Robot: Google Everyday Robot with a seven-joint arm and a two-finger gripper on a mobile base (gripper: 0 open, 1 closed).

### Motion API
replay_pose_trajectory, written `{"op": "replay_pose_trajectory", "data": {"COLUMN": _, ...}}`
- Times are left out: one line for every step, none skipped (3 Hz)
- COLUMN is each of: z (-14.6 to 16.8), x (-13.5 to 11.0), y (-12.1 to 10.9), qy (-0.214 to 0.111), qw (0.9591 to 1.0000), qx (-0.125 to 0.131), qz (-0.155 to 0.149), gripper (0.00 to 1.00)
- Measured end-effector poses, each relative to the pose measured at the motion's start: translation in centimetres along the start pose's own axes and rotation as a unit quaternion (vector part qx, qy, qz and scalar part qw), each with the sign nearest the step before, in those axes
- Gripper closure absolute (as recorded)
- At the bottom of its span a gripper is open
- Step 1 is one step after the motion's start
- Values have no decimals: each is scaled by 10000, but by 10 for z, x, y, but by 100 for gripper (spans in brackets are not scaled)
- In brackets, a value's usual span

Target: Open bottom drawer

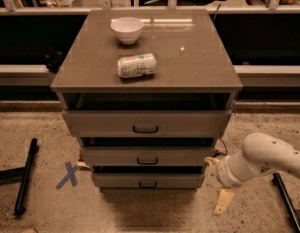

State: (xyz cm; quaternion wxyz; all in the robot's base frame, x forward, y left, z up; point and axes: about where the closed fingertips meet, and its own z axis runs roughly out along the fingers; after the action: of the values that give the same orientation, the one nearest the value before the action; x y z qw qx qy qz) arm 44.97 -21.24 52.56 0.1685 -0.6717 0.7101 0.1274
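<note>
The bottom drawer (115, 180) is the lowest of three grey-brown drawers in the cabinet, with a small black centre handle (148, 184). Its flat front sits just above the floor, with a dark gap above it. My gripper (217, 181) is on the white arm at the lower right, just right of the bottom drawer's right end and apart from it. Its two cream fingers (223, 201) are spread open and hold nothing. One finger points down at the floor and the other is near the middle drawer's corner.
The middle drawer (115, 156) and the wider top drawer (101, 123) stack above. On the cabinet top (198, 57) stand a white bowl (126, 29) and a lying can (136, 65). A blue X (68, 174) and a black bar (25, 176) lie on the floor at left.
</note>
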Motion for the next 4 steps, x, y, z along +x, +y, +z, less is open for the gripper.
{"op": "replay_pose_trajectory", "data": {"z": 69, "x": 16, "y": 6, "qy": -222, "qw": 9991, "qx": -250, "qz": -256, "gripper": 0}}
{"op": "replay_pose_trajectory", "data": {"z": 103, "x": 22, "y": 23, "qy": -370, "qw": 9978, "qx": -505, "qz": -204, "gripper": 0}}
{"op": "replay_pose_trajectory", "data": {"z": 109, "x": 24, "y": 22, "qy": -359, "qw": 9978, "qx": -522, "qz": -218, "gripper": 0}}
{"op": "replay_pose_trajectory", "data": {"z": 141, "x": 31, "y": 16, "qy": -295, "qw": 9972, "qx": -620, "qz": -304, "gripper": 0}}
